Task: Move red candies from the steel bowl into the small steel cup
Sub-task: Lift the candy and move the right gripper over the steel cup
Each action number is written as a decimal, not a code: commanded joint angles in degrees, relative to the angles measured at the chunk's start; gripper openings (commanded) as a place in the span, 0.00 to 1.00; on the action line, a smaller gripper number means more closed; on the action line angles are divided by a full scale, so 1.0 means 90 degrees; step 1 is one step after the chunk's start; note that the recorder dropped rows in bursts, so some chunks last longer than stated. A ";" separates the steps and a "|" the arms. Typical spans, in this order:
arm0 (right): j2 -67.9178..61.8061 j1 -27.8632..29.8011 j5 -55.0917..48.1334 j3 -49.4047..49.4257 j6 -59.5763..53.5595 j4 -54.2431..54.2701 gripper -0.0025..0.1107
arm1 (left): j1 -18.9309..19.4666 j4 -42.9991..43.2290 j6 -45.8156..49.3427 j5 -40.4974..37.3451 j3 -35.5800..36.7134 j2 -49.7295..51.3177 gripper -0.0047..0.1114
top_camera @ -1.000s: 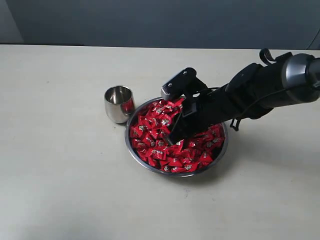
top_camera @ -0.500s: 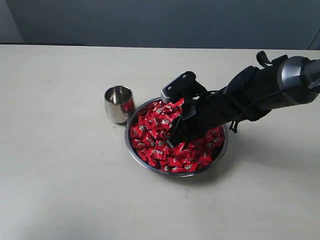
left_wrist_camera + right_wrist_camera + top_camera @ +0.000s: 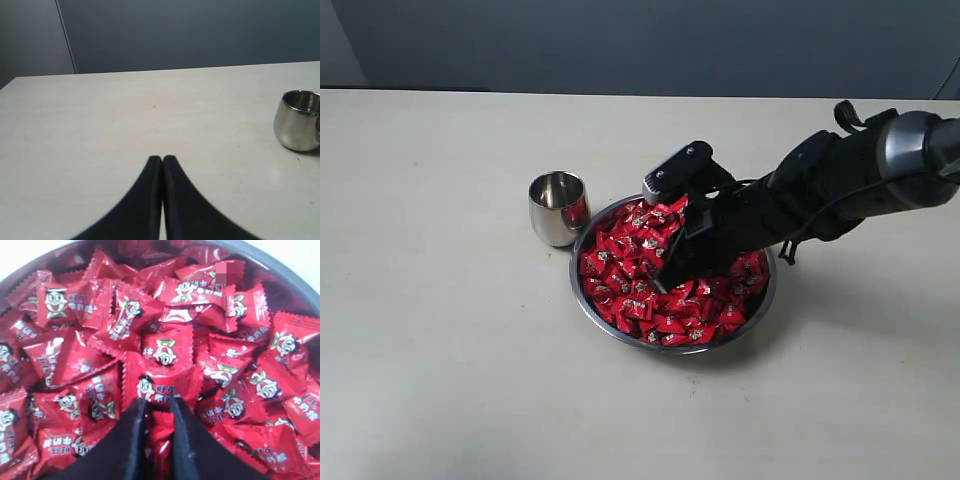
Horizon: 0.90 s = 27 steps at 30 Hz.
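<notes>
Right wrist view shows the right end effector [image 3: 157, 406] clamped on one red candy [image 3: 159, 436] by its slick wrapper, which could slip free on lifting.

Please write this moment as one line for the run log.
right hand: in steel bowl, shut on one of the red candies | left hand: shut, over table | small steel cup: upright beside bowl

The cup [image 3: 559, 207] stands just left of the bowl [image 3: 670, 349], which holds the candies [image 3: 630, 270].
</notes>
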<state>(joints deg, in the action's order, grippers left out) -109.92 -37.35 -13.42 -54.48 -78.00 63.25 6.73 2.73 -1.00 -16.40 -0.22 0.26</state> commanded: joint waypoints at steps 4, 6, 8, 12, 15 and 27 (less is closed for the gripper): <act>0.0563 -0.0014 0.0057 -0.0026 0.0014 -0.0024 0.07 | 0.0004 -0.0018 -0.0010 0.0012 0.0024 -0.0028 0.04; 0.0722 -0.0014 0.0067 -0.0026 0.0014 -0.0024 0.07 | 0.0004 -0.0018 -0.0010 0.0012 0.0024 -0.0028 0.04; 0.0855 -0.0014 0.0097 -0.0026 0.0028 -0.0024 0.07 | 0.0004 -0.0018 -0.0010 0.0012 0.0024 -0.0028 0.04; 0.0969 -0.0014 0.0337 -0.0068 0.0078 0.0039 0.07 | 0.0004 -0.0018 -0.0010 0.0012 0.0024 -0.0028 0.04; 0.0969 -0.0014 0.0575 -0.0227 0.0091 0.0136 0.07 | 0.0004 -0.0018 -0.0010 0.0012 0.0024 -0.0028 0.04; -0.0342 -0.0043 -0.1037 -0.2708 0.0036 0.0641 0.07 | 0.0004 -0.0018 -0.0010 0.0012 0.0024 -0.0028 0.04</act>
<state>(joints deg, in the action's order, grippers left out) -110.04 -37.42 -20.24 -76.14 -77.08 68.58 6.73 2.73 -1.00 -16.40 -0.22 0.26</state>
